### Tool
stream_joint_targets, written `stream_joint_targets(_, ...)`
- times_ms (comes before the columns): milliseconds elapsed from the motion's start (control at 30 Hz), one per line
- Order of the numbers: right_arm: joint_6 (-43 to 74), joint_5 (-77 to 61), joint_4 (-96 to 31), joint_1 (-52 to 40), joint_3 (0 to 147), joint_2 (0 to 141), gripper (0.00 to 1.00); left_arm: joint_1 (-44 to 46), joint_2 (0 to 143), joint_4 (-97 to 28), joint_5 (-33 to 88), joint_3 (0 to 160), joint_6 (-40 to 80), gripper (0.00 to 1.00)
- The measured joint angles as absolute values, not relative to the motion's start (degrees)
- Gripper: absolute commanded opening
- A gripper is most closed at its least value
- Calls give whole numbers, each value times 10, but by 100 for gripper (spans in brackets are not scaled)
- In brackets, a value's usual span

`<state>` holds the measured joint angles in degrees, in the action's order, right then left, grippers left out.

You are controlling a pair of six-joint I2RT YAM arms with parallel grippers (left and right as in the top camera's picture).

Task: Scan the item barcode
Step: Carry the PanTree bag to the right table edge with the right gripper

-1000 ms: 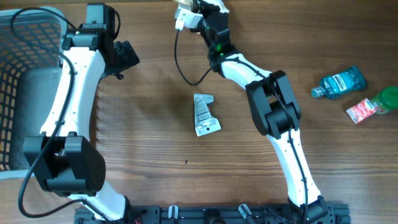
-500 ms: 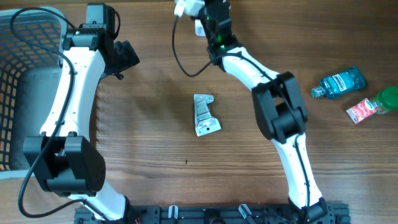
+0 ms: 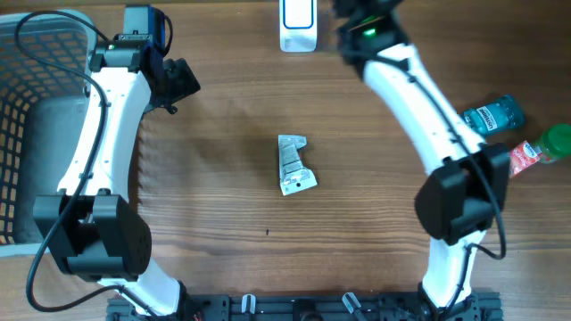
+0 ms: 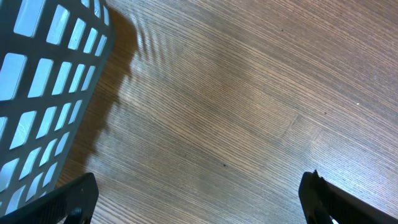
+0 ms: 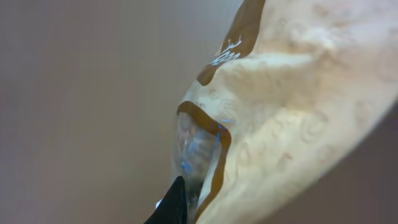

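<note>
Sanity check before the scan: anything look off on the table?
The blue bottle and the green-capped bottle lie on their sides at the right edge. The silver packet in the middle looks crumpled. No spill visible.

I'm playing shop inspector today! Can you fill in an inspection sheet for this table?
Surface: wooden table, no spills seen.
Job's things: silver packet lying mid-table; white scanner at the far edge.
Clutter: blue mouthwash bottle and green-capped bottle lying on the right.
Pincers: left pincer open, empty, over bare wood; right pincer shut, a blurry cream-and-brown thing fills its camera.
Cables: black cable loops over the grey basket.
Surroundings: grey basket at the left edge.
</note>
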<state>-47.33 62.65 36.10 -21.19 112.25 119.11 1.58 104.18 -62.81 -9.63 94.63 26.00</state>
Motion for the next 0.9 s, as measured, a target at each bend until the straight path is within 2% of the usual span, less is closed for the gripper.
stream_joint_targets(100, -456, 741, 338, -160, 1115, 1191, 4, 16, 1042, -628, -96, 946, 260, 100)
stream_joint_targets(233, -441, 815, 305, -100, 1093, 1191, 5, 16, 1042, -628, -96, 946, 260, 100)
stream_joint_targets(500, -396, 810, 210, -62, 1084, 1192, 4, 16, 1042, -628, -96, 946, 260, 100)
stream_joint_targets(700, -298, 757, -45, -27, 1084, 1191, 4, 16, 1042, -628, -96, 946, 260, 100)
stream_joint_targets(900, -81, 654, -350, 57, 1080, 1192, 4, 16, 1042, -629, -98, 946, 260, 100)
